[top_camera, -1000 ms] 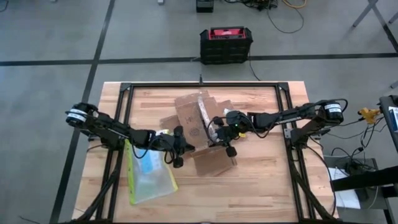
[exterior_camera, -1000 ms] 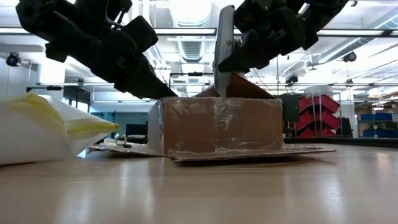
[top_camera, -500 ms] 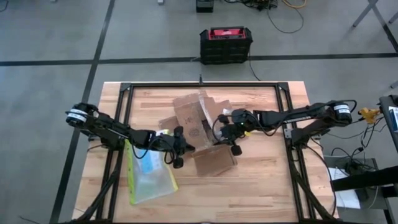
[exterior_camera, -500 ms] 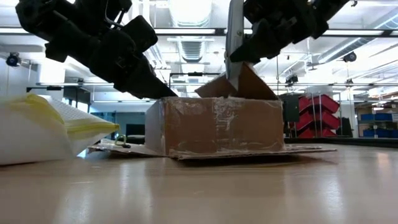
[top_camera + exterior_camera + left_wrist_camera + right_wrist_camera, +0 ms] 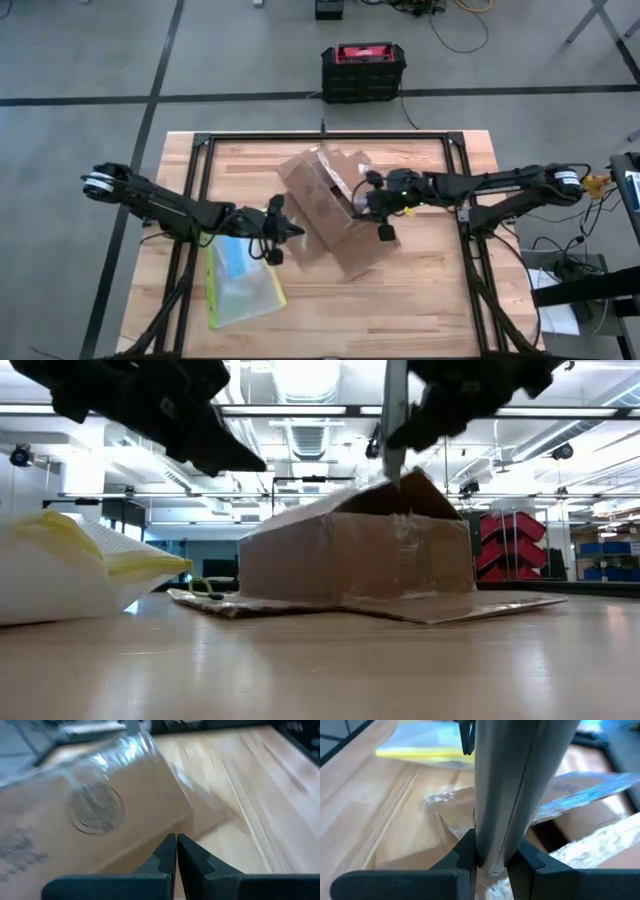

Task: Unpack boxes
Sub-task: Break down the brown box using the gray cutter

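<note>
The brown cardboard box (image 5: 322, 212) (image 5: 350, 555) with shiny tape lies mid-table, flaps spread on the wood. My right gripper (image 5: 362, 203) (image 5: 490, 856) is above its open top, shut on a flat grey item (image 5: 394, 415) that stands upright. My left gripper (image 5: 293, 231) (image 5: 176, 851) hovers shut and empty off the box's left side (image 5: 85, 815), raised above the table. A clear pouch with a yellow-green edge (image 5: 240, 282) (image 5: 70, 565) lies flat at the near left. My right gripper pinches the grey item's two flat faces (image 5: 495, 835) between its two fingers, coming slanting down from the table's right side. The item stands upright on edge, its lower end (image 5: 392, 468) just at the box's raised flap. Whether it is free of the box I cannot tell.
A black-and-red case (image 5: 363, 70) stands on the floor beyond the far edge. A black frame (image 5: 455, 160) runs around the work area. Bare wood lies near the front edge (image 5: 400, 310) and to the right of the box.
My right gripper has gone up and toward the table's right edge, drawing the grey item higher out of the box. My left gripper has lifted off the box. The box has turned about on the table, its top flaps now peaked.
</note>
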`<act>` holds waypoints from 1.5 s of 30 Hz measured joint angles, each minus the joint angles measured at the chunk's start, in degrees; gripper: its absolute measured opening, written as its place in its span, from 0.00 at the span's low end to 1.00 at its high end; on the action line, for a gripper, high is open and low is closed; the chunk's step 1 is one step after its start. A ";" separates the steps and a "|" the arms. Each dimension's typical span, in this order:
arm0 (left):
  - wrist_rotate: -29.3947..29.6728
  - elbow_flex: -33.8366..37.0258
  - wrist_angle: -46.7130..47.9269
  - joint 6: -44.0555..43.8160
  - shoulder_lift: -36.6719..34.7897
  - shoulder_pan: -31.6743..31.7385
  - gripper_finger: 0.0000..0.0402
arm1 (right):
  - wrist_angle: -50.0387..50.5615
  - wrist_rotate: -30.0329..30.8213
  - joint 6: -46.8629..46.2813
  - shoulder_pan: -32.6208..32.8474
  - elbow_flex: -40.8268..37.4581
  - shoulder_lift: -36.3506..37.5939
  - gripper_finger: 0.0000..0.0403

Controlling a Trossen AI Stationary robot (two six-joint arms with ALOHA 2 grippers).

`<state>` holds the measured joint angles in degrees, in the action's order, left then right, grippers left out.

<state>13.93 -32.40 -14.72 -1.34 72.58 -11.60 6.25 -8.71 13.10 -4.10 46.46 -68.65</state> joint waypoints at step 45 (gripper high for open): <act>12.66 -7.99 6.99 -0.79 -2.52 -21.40 0.00 | 50.71 3.47 -39.77 -24.34 -12.95 -9.10 0.18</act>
<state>26.59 -40.39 -7.73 -2.13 70.06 -32.99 56.96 -5.24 -26.68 -28.44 33.51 -77.76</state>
